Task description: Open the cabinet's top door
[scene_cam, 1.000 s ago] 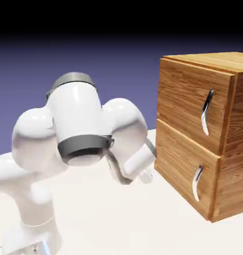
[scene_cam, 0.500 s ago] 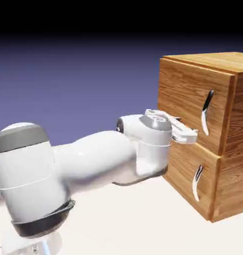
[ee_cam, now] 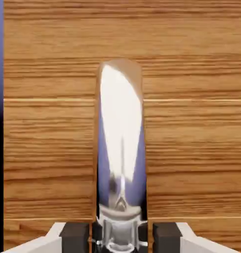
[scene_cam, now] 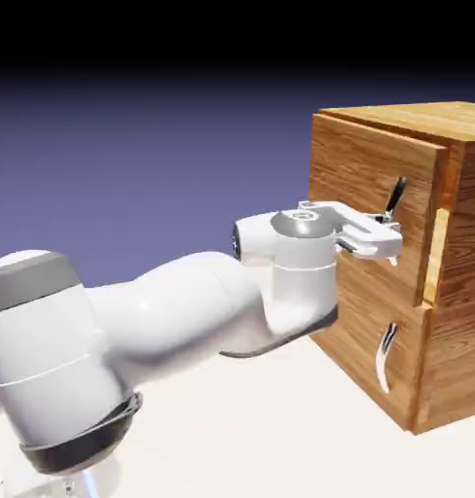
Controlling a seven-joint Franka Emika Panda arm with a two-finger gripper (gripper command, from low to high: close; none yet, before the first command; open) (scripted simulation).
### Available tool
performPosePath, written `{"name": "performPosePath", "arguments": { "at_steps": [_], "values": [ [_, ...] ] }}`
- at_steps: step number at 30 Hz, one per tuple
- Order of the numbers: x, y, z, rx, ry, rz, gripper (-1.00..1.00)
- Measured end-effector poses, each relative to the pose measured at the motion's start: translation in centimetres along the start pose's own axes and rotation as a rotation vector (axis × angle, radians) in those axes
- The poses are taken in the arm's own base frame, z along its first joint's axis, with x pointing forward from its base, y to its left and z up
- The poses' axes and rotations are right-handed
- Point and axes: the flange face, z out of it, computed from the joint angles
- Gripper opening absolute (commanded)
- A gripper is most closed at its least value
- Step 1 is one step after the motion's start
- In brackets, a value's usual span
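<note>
The warm brown wood-grain cabinet stands at the exterior view's right. Its top door sits slightly out from the cabinet front, with a pale strip showing along its right edge. My gripper is at the top door's curved silver handle and covers its lower part. In the hand view the handle fills the middle, large, against the wood of the door. My gripper is shut on the handle, with a dark pad close on each side.
Below, the lower door is flush with the cabinet, and its own silver handle is free. My white arm stretches from the lower left across the pale table to the cabinet.
The arm swung from a folded pose to the cabinet front and reached the top handle. Since half a second ago the top door has come slightly out from the cabinet.
</note>
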Motion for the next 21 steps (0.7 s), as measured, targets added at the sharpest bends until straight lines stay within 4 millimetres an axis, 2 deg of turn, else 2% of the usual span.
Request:
{"name": "performPosePath", "arguments": {
  "at_steps": [11, 21],
  "values": [
    [3.6, 3.6, -9.2, 0.189, -0.188, 0.0, -1.0],
    [7.4, 7.4, -15.1, 0.33, -0.329, 0.0, -1.0]
  ]
}}
